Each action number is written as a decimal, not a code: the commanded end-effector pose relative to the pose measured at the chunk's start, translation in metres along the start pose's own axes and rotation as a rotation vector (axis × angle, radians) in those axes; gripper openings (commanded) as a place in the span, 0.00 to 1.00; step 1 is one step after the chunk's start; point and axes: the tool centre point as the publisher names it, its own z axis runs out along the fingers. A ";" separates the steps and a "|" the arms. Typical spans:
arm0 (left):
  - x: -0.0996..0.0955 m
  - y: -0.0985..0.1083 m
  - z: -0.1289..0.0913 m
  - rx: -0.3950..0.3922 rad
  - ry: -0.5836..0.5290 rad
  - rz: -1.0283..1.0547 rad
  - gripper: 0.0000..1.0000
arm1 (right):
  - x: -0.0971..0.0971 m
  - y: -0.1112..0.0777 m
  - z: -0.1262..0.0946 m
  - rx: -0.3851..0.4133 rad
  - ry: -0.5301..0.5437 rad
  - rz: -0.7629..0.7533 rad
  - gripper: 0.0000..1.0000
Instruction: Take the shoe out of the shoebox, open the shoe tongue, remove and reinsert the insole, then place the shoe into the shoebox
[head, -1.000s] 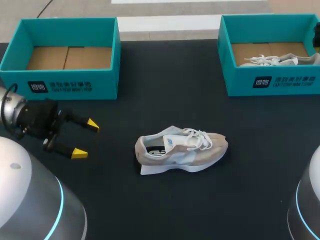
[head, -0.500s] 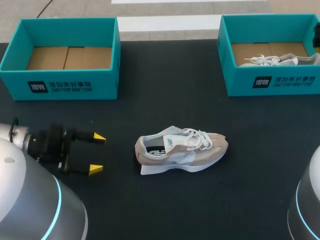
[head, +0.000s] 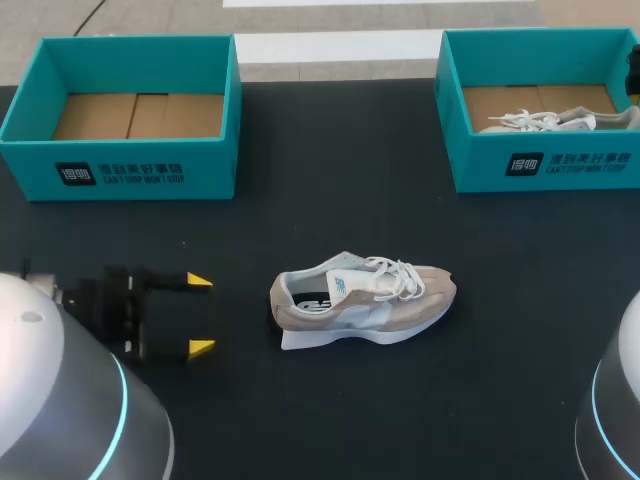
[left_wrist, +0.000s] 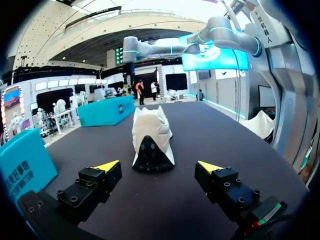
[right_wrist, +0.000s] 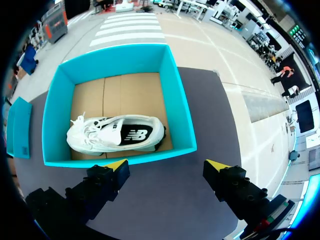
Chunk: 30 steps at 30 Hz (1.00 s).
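A beige and white shoe (head: 362, 298) with white laces lies on its sole in the middle of the black table, heel toward my left arm. My left gripper (head: 200, 314) is open a little above the table, a short way from the heel, fingers pointing at it. In the left wrist view the shoe's heel (left_wrist: 151, 138) sits ahead of the open left gripper (left_wrist: 159, 167), between the lines of its fingers but apart from them. My right gripper (right_wrist: 167, 165) hangs open above the right teal shoebox (right_wrist: 182, 120), which holds a second white shoe (right_wrist: 117, 135). That shoebox (head: 540, 165) stands at the back right.
An open teal shoebox (head: 130, 160) with a bare cardboard floor stands at the back left. The black table top (head: 330, 200) stretches between the two boxes and around the shoe.
My left gripper has swung toward the shoe's heel and dropped lower, turning so its fingers point at the shoe. The shoe and the right arm have stayed put.
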 end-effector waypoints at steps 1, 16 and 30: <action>0.003 0.000 0.013 -0.007 -0.068 0.021 1.00 | 0.000 -0.001 0.000 -0.001 0.000 0.001 1.00; -0.012 0.004 0.041 -0.033 -0.040 -0.024 1.00 | 0.000 -0.001 0.000 -0.001 0.000 0.001 1.00; -0.013 0.007 0.052 -0.063 -0.020 -0.065 1.00 | 0.000 -0.001 0.000 -0.001 0.000 0.001 1.00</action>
